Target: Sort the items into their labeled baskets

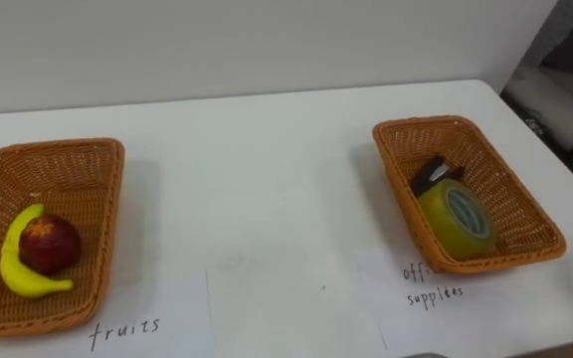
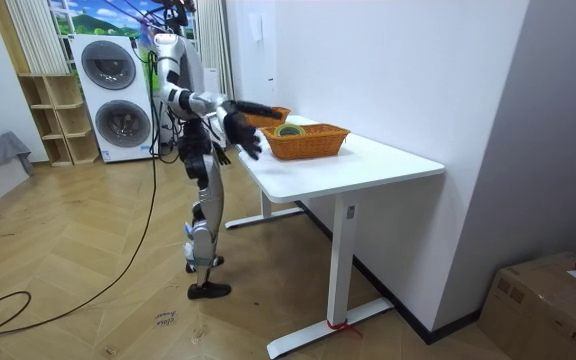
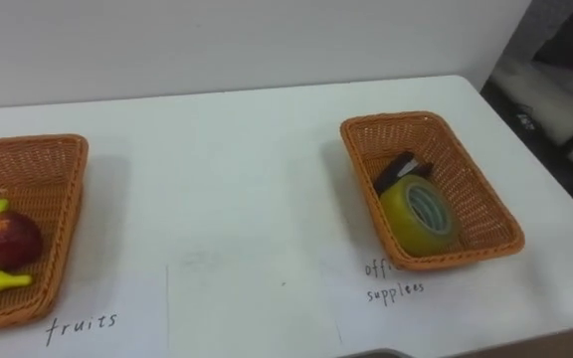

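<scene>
On the white table stand two wicker baskets. The left basket, by a paper marked "fruits", holds a yellow banana and a red apple. The right basket, by a paper marked "office supplies", holds a roll of yellowish tape and a dark object behind it. In the room view I stand at the table's long side with both arms raised forward. My right hand hangs open off the table's edge, fingers spread. My left hand reaches toward the far basket.
Bare table lies between the two labels. The wall runs along the table's far side. In the room view, washing machines and a wooden shelf stand behind me, and a cardboard box sits at the right.
</scene>
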